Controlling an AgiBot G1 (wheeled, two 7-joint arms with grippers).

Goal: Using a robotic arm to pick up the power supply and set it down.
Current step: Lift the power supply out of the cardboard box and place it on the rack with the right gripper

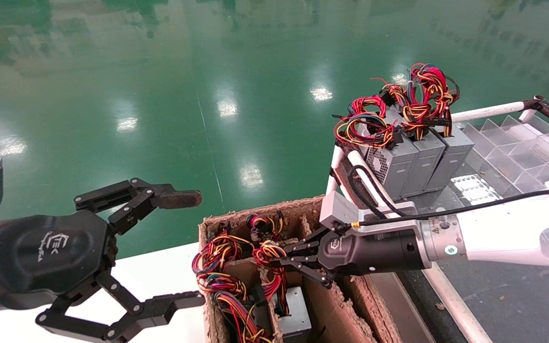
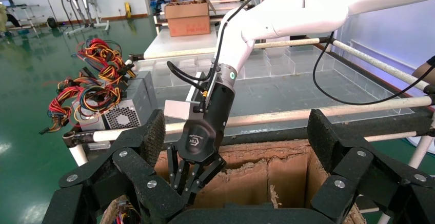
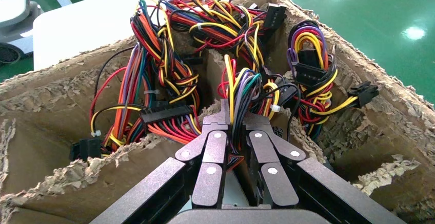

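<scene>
A power supply stands in a torn cardboard box, only its grey top showing under its looped red, yellow and black wire bundle. My right gripper reaches into the box from the right. In the right wrist view the right gripper is shut on that wire bundle, with strands running between the fingers. More wire loops fill the neighbouring compartments. My left gripper hangs open left of the box, holding nothing.
Three more grey power supplies with wire bundles stand upright on the dark table at the right, behind a white pipe rail. A clear divided tray lies beyond them. A white tabletop borders the box's left side.
</scene>
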